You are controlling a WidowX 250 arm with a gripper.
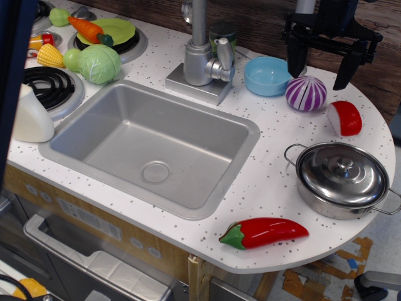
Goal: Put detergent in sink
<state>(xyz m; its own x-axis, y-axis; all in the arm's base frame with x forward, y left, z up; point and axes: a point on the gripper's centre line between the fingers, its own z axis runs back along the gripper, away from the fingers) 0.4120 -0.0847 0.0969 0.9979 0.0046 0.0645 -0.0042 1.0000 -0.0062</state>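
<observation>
The gripper (323,68) was seen jaws spread, empty, above the onion (306,93); the detergent (30,116) was left beside the sink (100,135), across the counter (276,182).

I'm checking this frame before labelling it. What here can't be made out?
- Cream-white plastic detergent jug: cut off by the left image edge and a dark blue bar; neck and cap unseen.
- Black gripper: the arm above it is cut off by the top edge.
- Dark can: mostly hidden behind the grey metal faucet.
- Grey metal sink: fully visible, nothing lies in it.
</observation>
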